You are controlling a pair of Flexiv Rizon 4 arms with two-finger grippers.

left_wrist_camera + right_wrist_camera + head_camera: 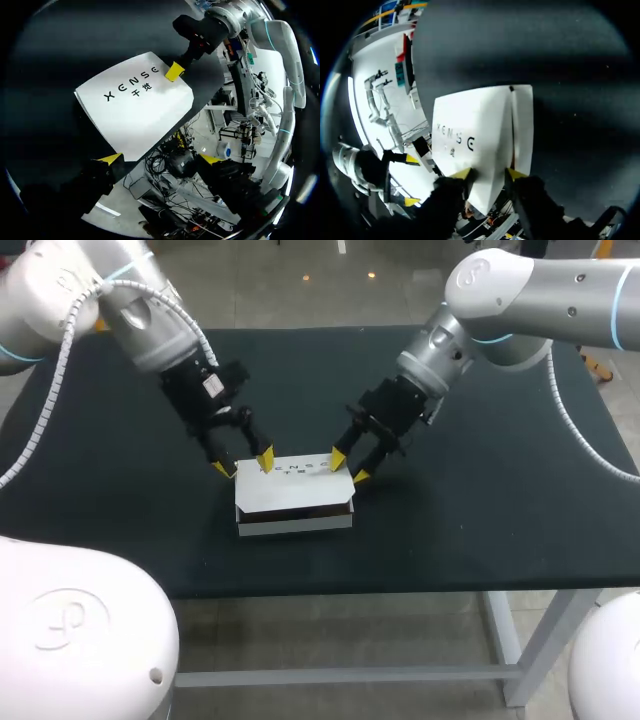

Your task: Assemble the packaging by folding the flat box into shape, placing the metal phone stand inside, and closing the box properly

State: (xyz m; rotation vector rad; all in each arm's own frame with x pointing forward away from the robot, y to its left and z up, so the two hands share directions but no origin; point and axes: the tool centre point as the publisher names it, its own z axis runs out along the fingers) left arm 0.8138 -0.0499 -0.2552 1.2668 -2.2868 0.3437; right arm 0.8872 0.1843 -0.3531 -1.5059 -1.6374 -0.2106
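While the left gripper (243,463) hangs open at the far left corner of the white cardboard box (293,495), the right gripper (350,467) sits at the far right corner of the same box. The box is folded into shape and lies flat on the black table (480,520). It sits between the two grippers and reaches from them back toward the robot. Its lid is down, with black print on top. Head view shows a dark slit under the lid's near edge, so it isn't flush there.

Left wrist view: the left gripper (161,159) has its fingers spread wide and is not gripping anything. The box (135,107) lies ahead of it, off toward one finger (112,159). The box's nearest corner is just beside that tip; contact unclear. The other finger is well apart from the box.

Right wrist view: the box (475,130) corner runs in under the right gripper (488,173). The lid panel is on one side, a narrower side panel on the other, with a fold line between them. Can't tell whether it's clamping the cardboard or just set around it.
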